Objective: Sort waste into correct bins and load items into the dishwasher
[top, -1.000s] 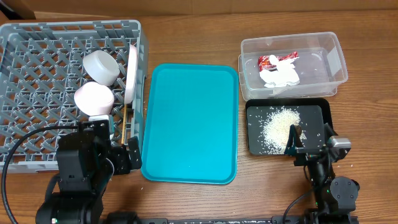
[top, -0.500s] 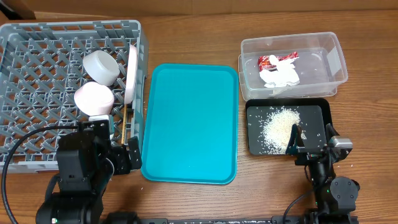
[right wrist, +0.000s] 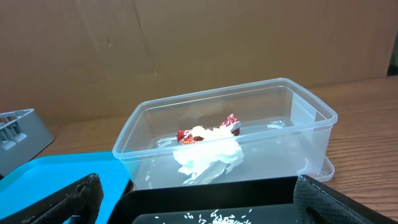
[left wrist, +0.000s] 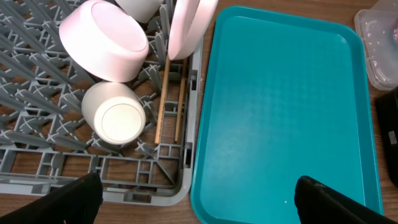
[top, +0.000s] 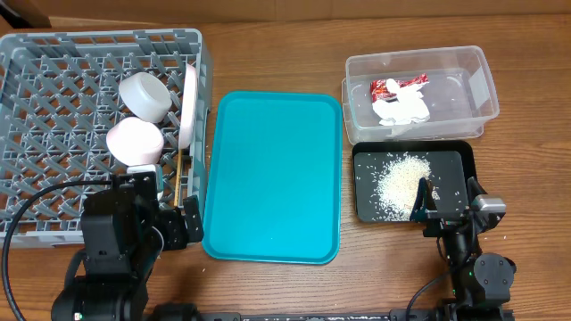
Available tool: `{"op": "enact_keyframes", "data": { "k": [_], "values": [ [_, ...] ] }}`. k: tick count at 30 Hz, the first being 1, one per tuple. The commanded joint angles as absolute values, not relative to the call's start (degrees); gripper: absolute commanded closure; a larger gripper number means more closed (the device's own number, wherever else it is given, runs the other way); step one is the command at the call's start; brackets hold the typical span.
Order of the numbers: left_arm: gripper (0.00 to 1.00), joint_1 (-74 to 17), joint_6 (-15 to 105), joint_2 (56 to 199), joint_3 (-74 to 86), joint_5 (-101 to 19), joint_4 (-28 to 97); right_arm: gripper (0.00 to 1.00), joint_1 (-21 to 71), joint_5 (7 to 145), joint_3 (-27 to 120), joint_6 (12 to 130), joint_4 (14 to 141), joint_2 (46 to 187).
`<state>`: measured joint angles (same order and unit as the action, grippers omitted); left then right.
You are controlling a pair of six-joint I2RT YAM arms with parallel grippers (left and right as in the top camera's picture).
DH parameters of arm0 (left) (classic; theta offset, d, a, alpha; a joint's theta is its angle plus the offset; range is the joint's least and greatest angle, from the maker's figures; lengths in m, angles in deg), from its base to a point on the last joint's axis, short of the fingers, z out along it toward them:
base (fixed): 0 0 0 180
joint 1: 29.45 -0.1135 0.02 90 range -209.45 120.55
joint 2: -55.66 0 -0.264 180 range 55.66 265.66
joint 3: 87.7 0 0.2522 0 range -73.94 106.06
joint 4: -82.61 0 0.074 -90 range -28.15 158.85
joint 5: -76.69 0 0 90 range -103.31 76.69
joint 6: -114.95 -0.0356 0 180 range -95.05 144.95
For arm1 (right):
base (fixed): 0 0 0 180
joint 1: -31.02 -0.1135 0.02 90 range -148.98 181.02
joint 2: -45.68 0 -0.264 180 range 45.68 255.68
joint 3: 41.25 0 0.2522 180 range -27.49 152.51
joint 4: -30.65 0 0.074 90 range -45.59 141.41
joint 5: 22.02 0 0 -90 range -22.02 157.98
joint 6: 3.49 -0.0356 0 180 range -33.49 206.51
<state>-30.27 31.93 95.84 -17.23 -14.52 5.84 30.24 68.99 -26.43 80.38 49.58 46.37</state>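
Note:
The grey dish rack (top: pixel 53 53) holds a pale bowl (top: pixel 145 95), a pink bowl (top: pixel 134 140), an upright white plate (top: pixel 188 107), a white cup (left wrist: pixel 118 119) and two chopsticks (left wrist: pixel 163 99). The clear tub (top: pixel 482 89) holds the red wrapper (top: pixel 397 86) and the white napkin (top: pixel 401 109). The black tray (top: pixel 451 165) holds loose rice (top: pixel 399 178). My left gripper (left wrist: pixel 199 205) is open and empty over the rack's near right corner. My right gripper (right wrist: pixel 199 199) is open and empty at the black tray's near edge, facing the tub (right wrist: pixel 311 118).
The flat teal tray (top: pixel 272 178) lies between the rack and the bins, with a single white speck on it. The wooden table edge runs along the back, with cardboard behind it.

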Motion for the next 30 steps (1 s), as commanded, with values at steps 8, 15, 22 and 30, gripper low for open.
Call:
{"op": "enact_keyframes", "data": {
  "k": [8,15,22,30],
  "values": [
    [0.0,-29.7,32.3,84.5,-26.3,-12.9,12.5,0.0,30.4,68.2,-27.0,80.6,49.2,45.8],
    [0.0,-26.3,32.9,69.2,-48.4,-12.9,33.8,0.0,30.4,68.2,-27.0,80.6,49.2,45.8],
    [0.0,-26.0,33.8,57.1,-68.8,-13.1,65.6,0.0,30.4,68.2,-27.0,80.6,49.2,45.8],
    [0.0,-26.0,26.9,55.8,-73.7,-15.7,71.2,0.0,30.4,68.2,-27.0,80.6,49.2,45.8]
  ]
}}
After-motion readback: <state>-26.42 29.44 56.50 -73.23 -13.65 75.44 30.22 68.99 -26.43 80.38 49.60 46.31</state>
